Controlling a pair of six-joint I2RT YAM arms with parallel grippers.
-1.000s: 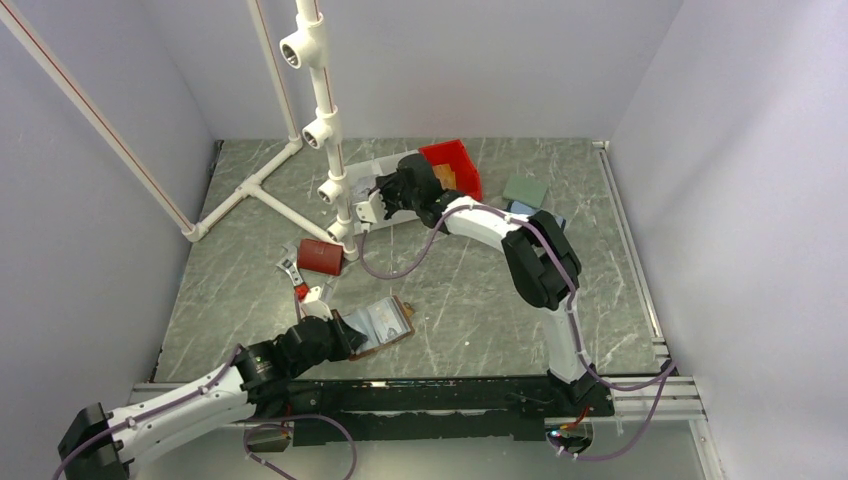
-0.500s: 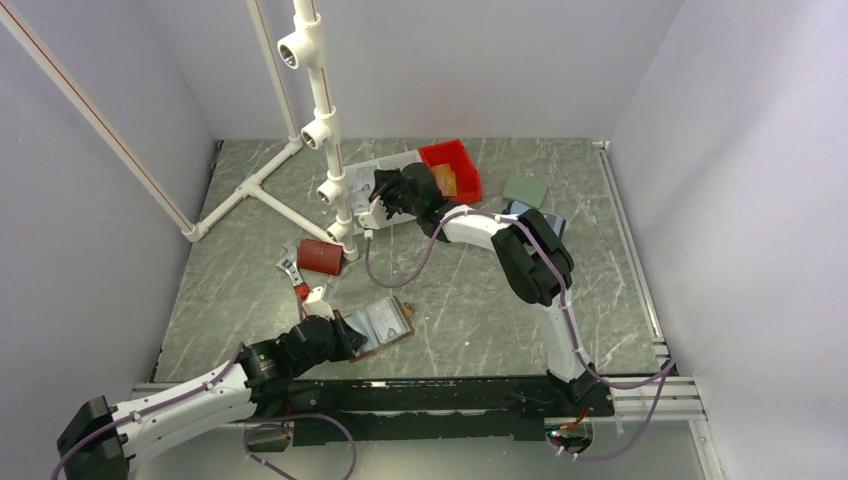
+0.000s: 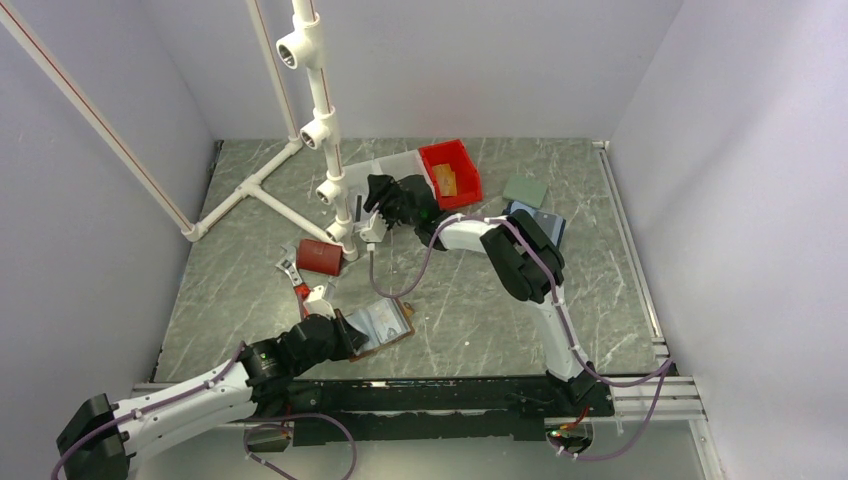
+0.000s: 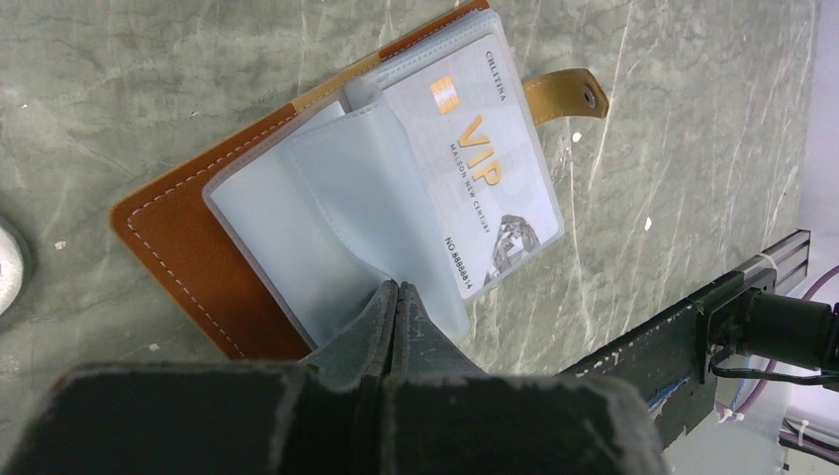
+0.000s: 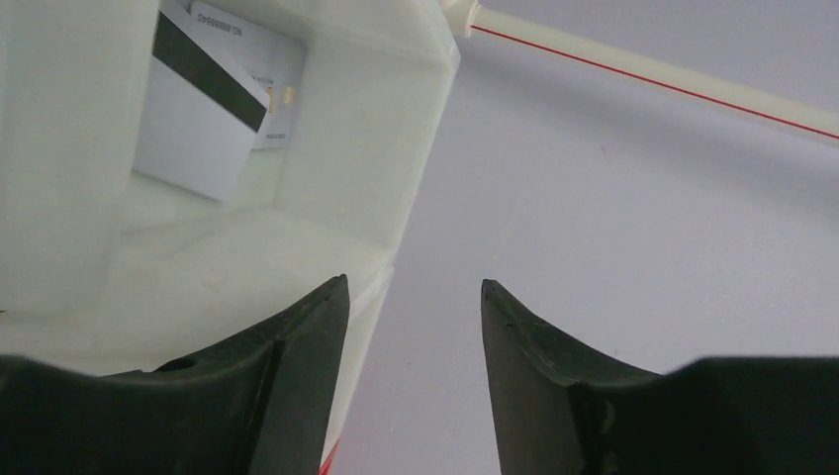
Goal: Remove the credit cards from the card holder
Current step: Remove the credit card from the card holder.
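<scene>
1. Down at about 7 o'clock on the surface (image 3: 470,290), the card holder (image 4: 188,228) lies open. The left gripper (image 4: 398,297) has its jaws pinched together on the edge of a clear sleeve (image 4: 317,188)
2. One VIP card (image 4: 485,168) sits in the next sleeve over, toward 2 o'clock in the wrist view, so I'd say the job isn't finished
3. Up around 11 o'clock the right gripper (image 5: 414,289) has its jaws apart with nothing in them. It hangs by a white tray (image 5: 346,168) where two pale cards (image 5: 193,124) lie, one with a black stripe
4. Main worry: the left grip is only on floppy plastic, not the leather. If the other arm tugs the VIP card, the sleeve could slip out of the jaws or the whole holder could slide or lift
5. Second worry: that card sits snug in its pocket, so a pinch might catch sleeve and card together and drag everything along
</scene>
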